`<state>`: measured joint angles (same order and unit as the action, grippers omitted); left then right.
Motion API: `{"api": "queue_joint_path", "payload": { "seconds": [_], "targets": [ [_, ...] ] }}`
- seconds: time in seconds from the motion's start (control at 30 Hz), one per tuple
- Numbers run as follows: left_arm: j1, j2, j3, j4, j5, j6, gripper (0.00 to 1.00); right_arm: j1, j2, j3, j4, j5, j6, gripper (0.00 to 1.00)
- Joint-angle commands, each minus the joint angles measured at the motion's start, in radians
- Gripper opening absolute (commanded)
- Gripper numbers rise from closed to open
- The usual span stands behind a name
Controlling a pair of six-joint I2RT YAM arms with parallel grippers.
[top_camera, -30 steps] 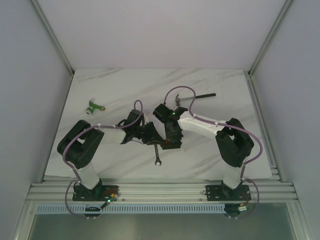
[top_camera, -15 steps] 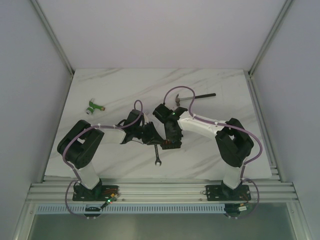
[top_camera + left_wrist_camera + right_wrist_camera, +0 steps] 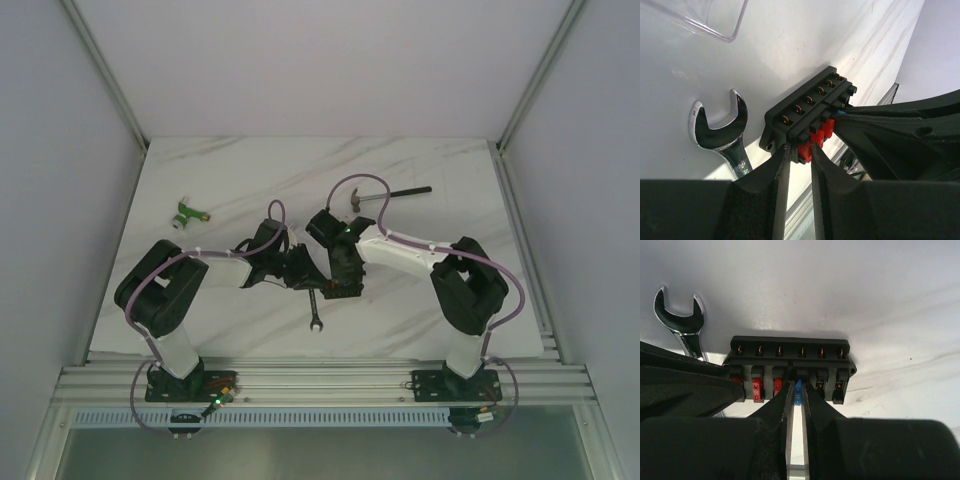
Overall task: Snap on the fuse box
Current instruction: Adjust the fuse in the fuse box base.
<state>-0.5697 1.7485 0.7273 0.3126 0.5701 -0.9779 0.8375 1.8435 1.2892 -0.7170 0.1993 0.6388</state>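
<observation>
We are at the fuse-seating step: our right gripper (image 3: 797,396) pinches the blue fuse (image 3: 798,389) in the fuse box (image 3: 790,347), which lies just ahead of its fingertips. Our left gripper (image 3: 799,161) is closed narrowly on a red fuse (image 3: 805,150) at the box's near end. Next, we judge, the right must let go, rise slightly and close again, likely to press the blue fuse in, while the left stays steadying the box.
</observation>
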Motion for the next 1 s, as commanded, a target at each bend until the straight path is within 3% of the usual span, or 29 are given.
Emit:
{"api": "queue_joint_path", "payload": {
  "seconds": [0.0, 0.23, 0.3, 0.4, 0.63, 0.97],
  "targets": [
    [0.001, 0.052, -0.038, -0.133, -0.096, 0.042, 0.30, -0.019, 0.074, -0.113, -0.009, 0.026, 0.012, 0.00],
    [0.001, 0.051, -0.036, -0.134, -0.096, 0.039, 0.30, -0.020, 0.005, -0.034, -0.045, 0.028, 0.009, 0.00],
    [0.001, 0.048, -0.035, -0.136, -0.097, 0.040, 0.30, -0.020, -0.018, -0.011, -0.044, 0.023, 0.005, 0.11],
    [0.000, 0.048, -0.033, -0.135, -0.096, 0.038, 0.30, -0.020, -0.039, 0.016, -0.043, 0.018, 0.003, 0.20],
    [0.001, 0.043, -0.034, -0.135, -0.098, 0.038, 0.30, -0.020, -0.070, 0.043, -0.021, 0.000, 0.003, 0.30],
    [0.001, 0.043, -0.034, -0.135, -0.098, 0.040, 0.30, -0.022, -0.045, 0.050, -0.012, -0.002, 0.010, 0.27]
  ]
}}
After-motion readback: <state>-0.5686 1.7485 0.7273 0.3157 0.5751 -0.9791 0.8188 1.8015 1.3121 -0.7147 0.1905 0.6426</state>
